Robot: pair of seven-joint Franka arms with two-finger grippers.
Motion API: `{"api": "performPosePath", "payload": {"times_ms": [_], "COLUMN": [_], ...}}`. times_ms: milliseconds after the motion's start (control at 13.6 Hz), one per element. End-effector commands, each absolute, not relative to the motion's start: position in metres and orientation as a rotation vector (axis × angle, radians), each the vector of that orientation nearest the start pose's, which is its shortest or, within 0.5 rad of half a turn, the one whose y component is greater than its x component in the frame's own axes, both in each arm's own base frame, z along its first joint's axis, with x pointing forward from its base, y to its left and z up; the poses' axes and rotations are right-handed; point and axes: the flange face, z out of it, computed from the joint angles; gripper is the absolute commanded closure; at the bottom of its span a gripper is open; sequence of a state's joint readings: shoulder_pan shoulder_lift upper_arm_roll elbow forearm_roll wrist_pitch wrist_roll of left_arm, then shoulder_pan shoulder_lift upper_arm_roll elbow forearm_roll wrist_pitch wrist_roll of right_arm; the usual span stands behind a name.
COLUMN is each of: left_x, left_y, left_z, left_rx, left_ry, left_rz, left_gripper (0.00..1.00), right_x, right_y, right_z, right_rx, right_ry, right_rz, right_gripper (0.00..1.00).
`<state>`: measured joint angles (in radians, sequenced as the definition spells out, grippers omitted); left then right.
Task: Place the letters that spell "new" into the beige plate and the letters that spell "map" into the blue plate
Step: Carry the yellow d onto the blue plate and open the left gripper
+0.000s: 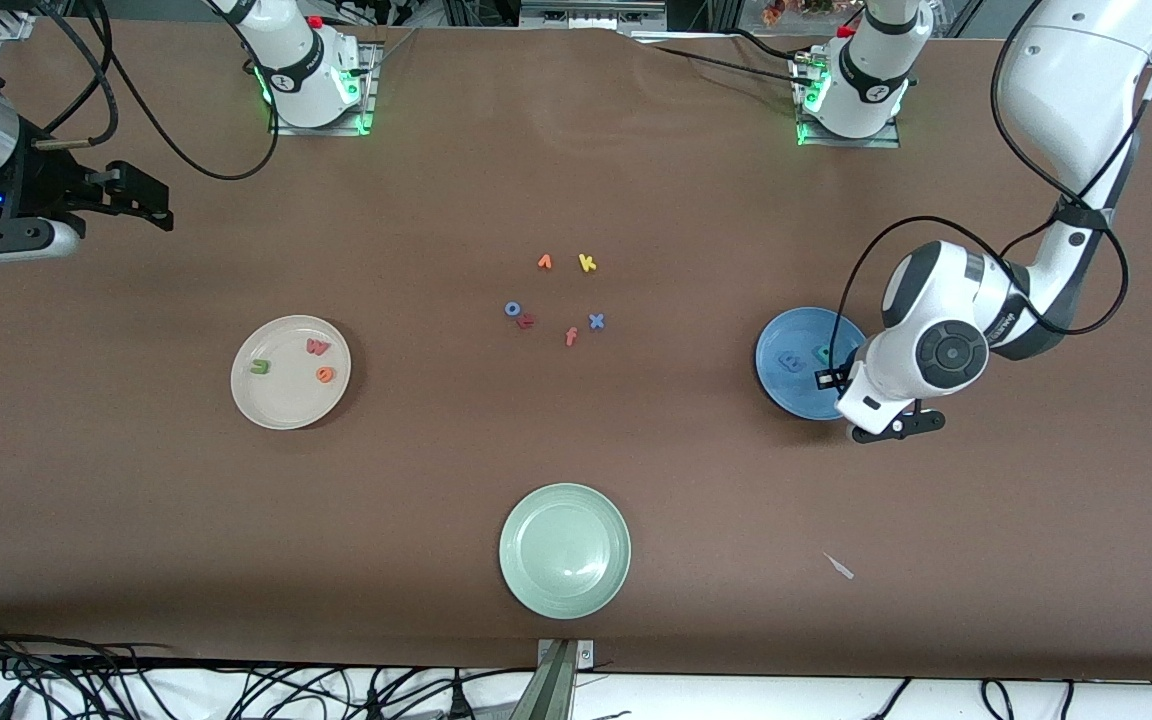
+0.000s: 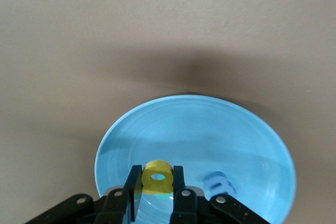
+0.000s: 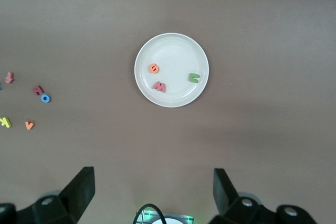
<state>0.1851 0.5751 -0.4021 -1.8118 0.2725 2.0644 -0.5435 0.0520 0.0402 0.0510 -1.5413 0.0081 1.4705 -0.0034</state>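
From the front, the left gripper (image 1: 829, 381) hangs over the round mid-blue shallow plate (image 1: 784, 385), which sits toward the left arm's end of the table; a small blue foam letter m (image 1: 792, 362) and a teal foam letter p (image 1: 821, 353) lie in that plate. Toward the right arm's end, the round cream-beige plate (image 1: 276, 405) holds the green foam n (image 1: 259, 367), the red foam w (image 1: 317, 346) and the orange foam e (image 1: 325, 375). The right gripper (image 1: 151, 205) waits at that end, up over bare brown table. A round pale green plate (image 1: 564, 592) sits nearest the camera, and loose foam letters (image 1: 556, 292) are scattered mid-table.

In the left wrist view, the fingers (image 2: 178, 184) are clamped on the yellow foam letter a (image 2: 156, 177) (its hole faces the lens), held well above the blue plate's floor, with the blue m (image 2: 219, 183) beside it in the plate.

In the right wrist view, the right gripper's fingers (image 3: 81, 187) stand wide apart and hold nothing, with the beige plate (image 3: 173, 43) and its three letters on the table farther ahead of them.
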Motion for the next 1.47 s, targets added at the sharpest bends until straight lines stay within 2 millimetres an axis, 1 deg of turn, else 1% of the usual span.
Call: {"api": "performPosePath", "payload": {"times_ms": [0, 73, 147, 220, 293, 366, 440, 586, 733, 879, 953, 1026, 1099, 1246, 1392], "left_x": [0.607, 0.606, 0.606, 0.607, 0.61, 0.612, 0.614, 0.618, 0.627, 0.637, 0.641, 0.645, 0.647, 0.649, 0.643], "left_y": [-0.118, -0.118, -0.119, -0.119, -0.12, -0.125, -0.125, -0.125, -0.124, -0.126, -0.133, -0.137, -0.134, -0.124, -0.098], "left_z": [0.209, 0.205, 0.204, 0.206, 0.213, 0.222, 0.234, 0.264, 0.307, 0.36, 0.393, 0.422, 0.444, 0.479, 0.515], "left_rx": [-3.005, -3.004, -3.004, -3.011, -3.022, -3.028, -3.031, -3.034, -3.028, -2.998, -2.997, -3.003, -3.007, -3.053, -3.131], "left_ry": [-0.239, -0.24, -0.238, -0.244, -0.244, -0.242, -0.231, -0.227, -0.242, -0.254, -0.245, -0.196, -0.139, 0.022, 0.175], "left_rz": [0.376, 0.386, 0.388, 0.385, 0.373, 0.355, 0.329, 0.254, 0.175, 0.173, 0.184, 0.192, 0.2, 0.174, 0.13], "left_gripper": [0.92, 0.78, 0.49, 0.07, 0.0, 0.0, 0.0, 0.0, 0.0, 0.0, 0.0, 0.0, 0.0, 0.0, 0.0], "right_x": [0.546, 0.546, 0.546, 0.546, 0.546, 0.546, 0.546, 0.546, 0.547, 0.549, 0.549, 0.55, 0.551, 0.551, 0.551], "right_y": [0.055, 0.055, 0.055, 0.055, 0.055, 0.055, 0.055, 0.055, 0.055, 0.054, 0.054, 0.053, 0.053, 0.053, 0.052], "right_z": [0.613, 0.613, 0.613, 0.612, 0.612, 0.612, 0.612, 0.613, 0.614, 0.615, 0.615, 0.616, 0.615, 0.615, 0.616], "right_rx": [-3.139, -3.139, -3.139, -3.139, -3.139, -3.139, -3.139, -3.138, -3.138, -3.136, -3.137, -3.138, -3.138, -3.142, -3.159], "right_ry": [-0.171, -0.171, -0.171, -0.171, -0.171, -0.171, -0.171, -0.188, -0.19, -0.188, -0.185, -0.183, -0.183, -0.185, -0.187], "right_rz": [0.178, 0.178, 0.178, 0.181, 0.181, 0.181, 0.181, 0.171, 0.159, 0.149, 0.145, 0.142, 0.144, 0.144, 0.139], "right_gripper": [0.0, 0.0, 0.0, 0.0, 0.0, 0.0, 0.0, 0.0, 0.0, 0.0, 0.0, 0.0, 0.0, 0.0, 0.0]}}
